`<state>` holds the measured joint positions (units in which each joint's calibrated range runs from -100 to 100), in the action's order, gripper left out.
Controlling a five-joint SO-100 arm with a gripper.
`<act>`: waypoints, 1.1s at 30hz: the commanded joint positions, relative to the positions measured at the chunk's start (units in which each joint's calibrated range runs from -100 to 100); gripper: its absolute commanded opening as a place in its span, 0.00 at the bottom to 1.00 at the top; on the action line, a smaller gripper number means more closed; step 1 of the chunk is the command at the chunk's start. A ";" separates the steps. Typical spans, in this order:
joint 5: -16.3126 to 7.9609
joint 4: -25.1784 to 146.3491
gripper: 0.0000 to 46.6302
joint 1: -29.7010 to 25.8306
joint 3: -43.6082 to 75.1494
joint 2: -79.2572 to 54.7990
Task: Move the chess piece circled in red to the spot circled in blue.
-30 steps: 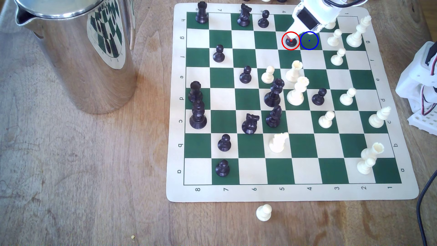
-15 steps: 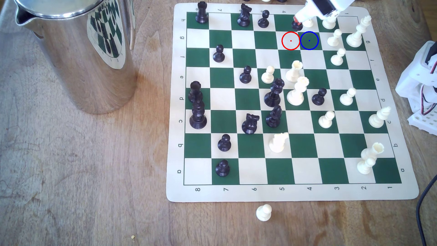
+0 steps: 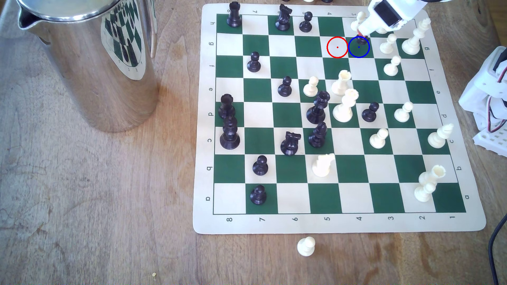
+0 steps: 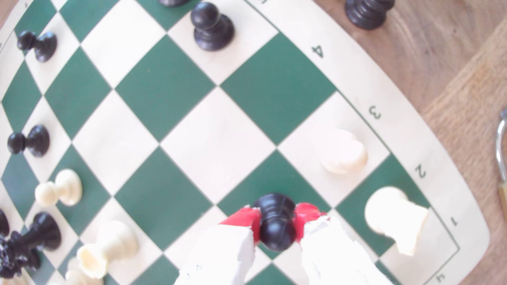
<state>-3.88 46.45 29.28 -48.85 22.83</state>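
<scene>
The chessboard mat (image 3: 203,137) border carries printed rank numbers 1–8 and file letters a–h.

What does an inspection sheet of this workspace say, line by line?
Surface: green-and-cream vinyl chess mat on a wooden table.
Job's things: small glossy black pawn over the dark green square with the blue ring; the red-ringed cream square is bare.
Clutter: shiny steel jug; cream pawn off the mat; many other pieces on the mat.
Grippers: white gripper with red pads shut on the pawn.
Cables: black cable at the exterior view's right edge.
Surroundings: white printed parts with red wires.
</scene>
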 commanded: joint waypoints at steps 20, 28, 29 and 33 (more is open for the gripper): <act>0.59 -4.85 0.01 0.41 -0.20 -4.50; 0.59 -4.93 0.07 0.48 -0.20 -4.75; 0.59 -4.93 0.09 0.48 -0.20 -4.84; 0.88 -4.69 0.24 0.80 -0.29 -5.09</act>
<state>-3.25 42.31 29.72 -49.75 17.55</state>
